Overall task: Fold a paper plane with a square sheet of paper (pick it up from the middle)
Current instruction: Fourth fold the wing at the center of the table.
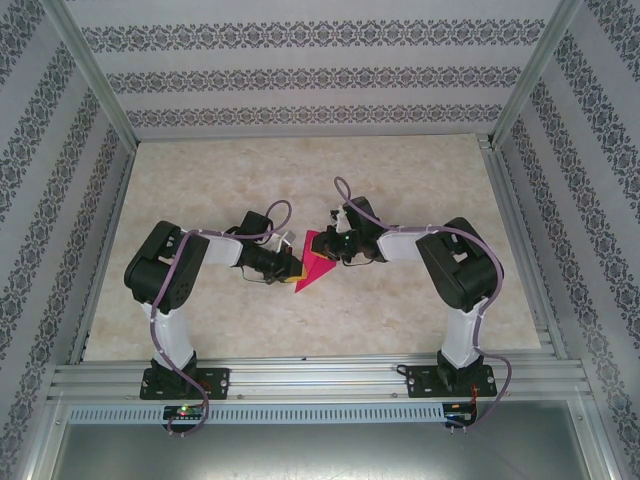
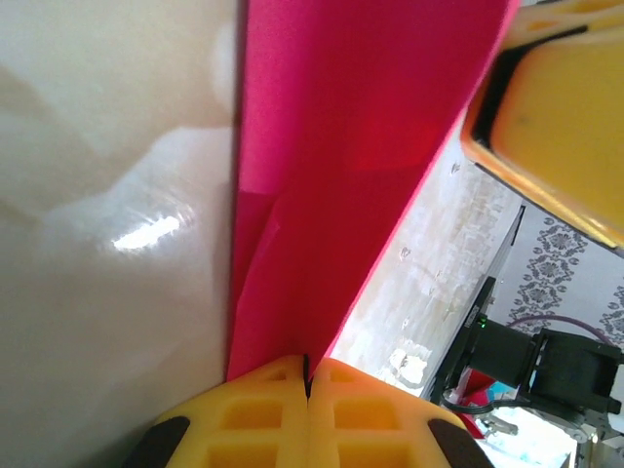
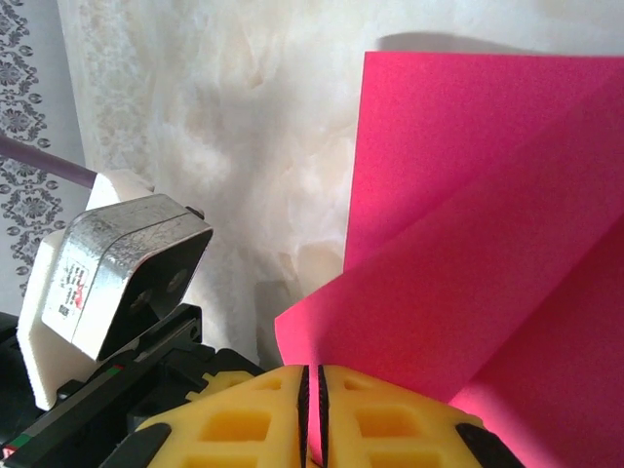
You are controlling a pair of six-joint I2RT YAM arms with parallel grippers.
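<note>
Plainly, there is 1 paper (image 1: 312,264), magenta-pink and thin, already folded: from above it reads as a narrow triangle with its sharp point toward the arms' bases, lying over the middle of the table (image 1: 200,190) between the 2 claws. The right wrist view shows the paper (image 3: 487,195) as overlapping layers with straight diagonal edges and 1 square corner at the top. The left wrist view shows the paper (image 2: 341,146) as a long strip with a faint crease low down. The left claw (image 1: 288,268) is closed on the paper's left side; its 2 yellow fingers (image 2: 263,414) meet with the pink edge pinched in the seam. The right claw (image 1: 337,248) grips the opposite side, its fingers (image 3: 244,424) drawn together to a thin slit with the lower flap running into it. Both of the right claw's fingers (image 2: 561,127) show at the frame edge. Whether the paper touches the table or hangs just above it is hard to tell. A silver box (image 3: 117,273) on a white mount sits left of the paper.
</note>
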